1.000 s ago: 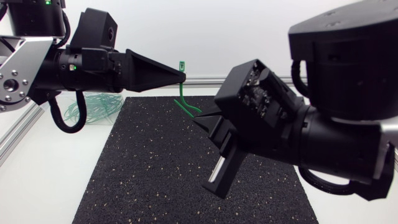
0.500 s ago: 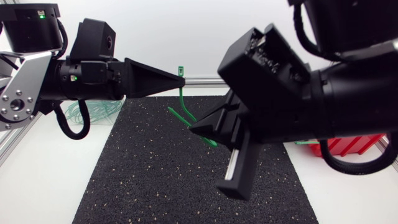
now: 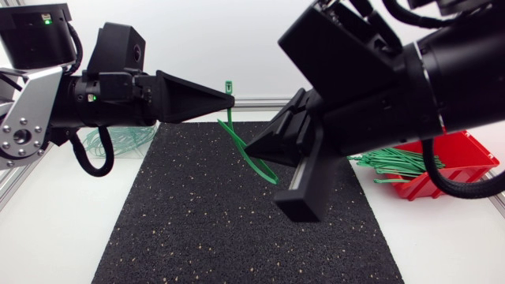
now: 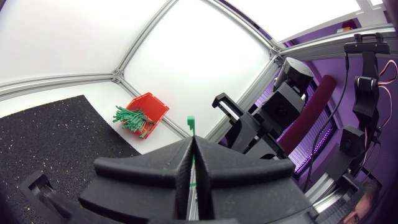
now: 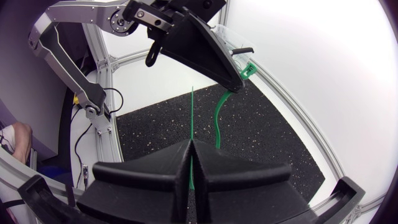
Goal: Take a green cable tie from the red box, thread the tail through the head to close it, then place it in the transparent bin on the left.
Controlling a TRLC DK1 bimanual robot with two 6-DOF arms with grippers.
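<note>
The left arm (image 3: 95, 99) pairs a silver-grey screwed link (image 3: 24, 118) with matte black wedge jaws.

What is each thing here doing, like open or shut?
Green plastic cable tie: bent, not threaded yet.
Left matte black gripper: shut on its head end.
Right matte black gripper: shut on its tail.
Red plastic box: holds loose green ties.
Transparent bin: holds green loops.

Bright, even light with soft, faint shadows.
</note>
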